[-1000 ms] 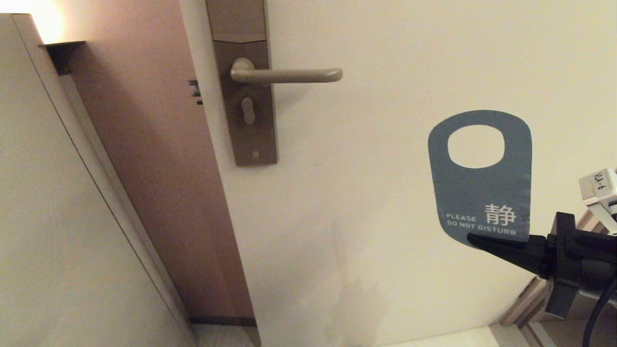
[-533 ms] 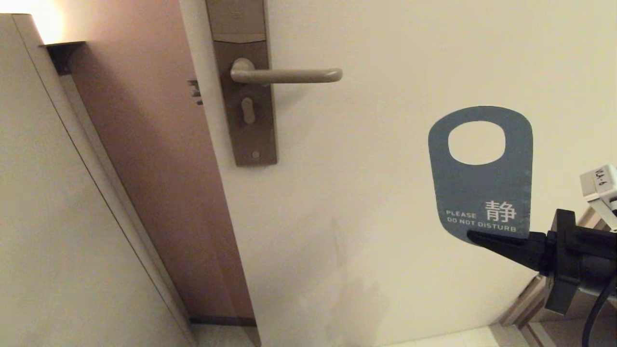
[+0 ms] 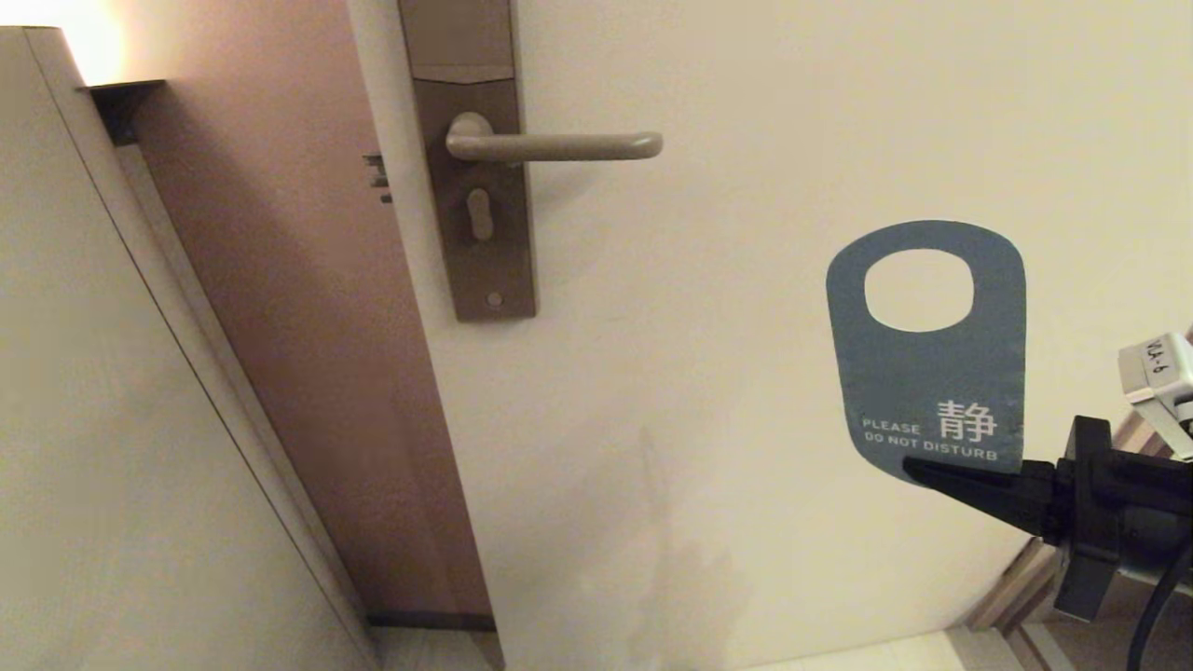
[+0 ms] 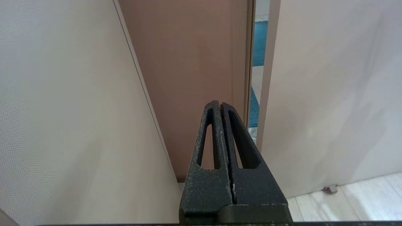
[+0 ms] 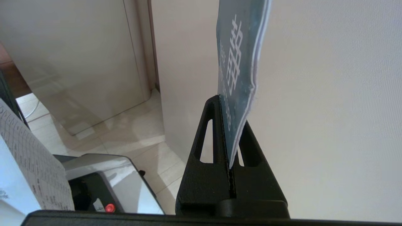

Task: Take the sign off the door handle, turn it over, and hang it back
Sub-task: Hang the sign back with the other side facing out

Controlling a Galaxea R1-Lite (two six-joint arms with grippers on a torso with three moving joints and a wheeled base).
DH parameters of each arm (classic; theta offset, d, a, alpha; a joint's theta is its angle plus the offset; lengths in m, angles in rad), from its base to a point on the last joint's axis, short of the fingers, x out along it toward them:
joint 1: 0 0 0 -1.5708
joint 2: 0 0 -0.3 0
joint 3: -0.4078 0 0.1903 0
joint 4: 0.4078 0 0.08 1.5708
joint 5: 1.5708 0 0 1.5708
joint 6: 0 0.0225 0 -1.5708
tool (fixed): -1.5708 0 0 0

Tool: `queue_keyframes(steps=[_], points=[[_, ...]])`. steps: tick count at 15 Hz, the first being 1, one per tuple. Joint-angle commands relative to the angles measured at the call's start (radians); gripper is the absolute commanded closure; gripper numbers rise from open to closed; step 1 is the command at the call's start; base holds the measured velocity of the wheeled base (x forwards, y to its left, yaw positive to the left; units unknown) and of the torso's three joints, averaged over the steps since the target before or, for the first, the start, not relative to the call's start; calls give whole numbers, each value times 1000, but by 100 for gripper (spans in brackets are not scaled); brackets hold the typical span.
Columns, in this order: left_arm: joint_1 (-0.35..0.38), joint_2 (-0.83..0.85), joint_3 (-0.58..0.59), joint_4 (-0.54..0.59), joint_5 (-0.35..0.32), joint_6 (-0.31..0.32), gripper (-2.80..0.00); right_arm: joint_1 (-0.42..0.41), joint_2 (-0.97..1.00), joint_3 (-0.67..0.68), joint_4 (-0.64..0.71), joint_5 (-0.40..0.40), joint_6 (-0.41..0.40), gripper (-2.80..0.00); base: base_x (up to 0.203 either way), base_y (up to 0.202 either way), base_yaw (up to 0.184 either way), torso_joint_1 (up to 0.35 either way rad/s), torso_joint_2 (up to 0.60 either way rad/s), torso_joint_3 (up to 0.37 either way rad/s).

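Left gripper (image 4: 220, 105) is out of the head view; its wrist view shows both black fingers pressed together, clenched on nothing, pointing at the gap between a pale wall panel (image 4: 62, 110) and the brown door edge (image 4: 194, 62).

Head view, left to right: pale wall panel (image 3: 102, 419), lit glow in the top left corner, then the brown door edge (image 3: 308, 373) with a small latch, then the cream door face (image 3: 746, 140). Near the door's left edge sits the tall brown lock plate (image 3: 485, 270) with keyhole. The door handle (image 3: 559, 145) is a beige-bronze lever, horizontal, rounded end pointing right, bare, nothing hung on it.

The sign (image 3: 932, 373) is well right of and below the door handle, apart from it, upright in front of the door face, oval hole uppermost. Blue side faces the camera; reads "PLEASE DO NOT DISTURB" beside a white Chinese character.

Right gripper (image 3: 918, 469) comes in from the right edge, fingers clamped on the sign's bottom edge. Right wrist view confirms the sign (image 5: 238, 78) pinched between the right gripper's (image 5: 227, 131) fingers, white layer on its far side.

A white tag (image 3: 1160, 368) at the right edge reads roughly "VLA-6". Tiled floor (image 3: 885, 652) at the bottom.
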Motion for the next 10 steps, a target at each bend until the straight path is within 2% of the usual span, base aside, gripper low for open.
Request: queue_keyframes(steps=[1, 6, 10], points=[[1, 1, 0, 0, 2, -2, 0, 0, -12, 13, -3, 2, -2, 0, 0, 0, 0, 0, 0, 0], [0, 1, 0, -2, 6, -18, 0, -1, -89, 71, -2, -22, 1, 0, 0, 0, 0, 0, 0, 0], [1, 1, 0, -2, 11, -23, 0, -6, -121, 90, -2, -32, 45, 0, 0, 0, 0, 0, 0, 0]])
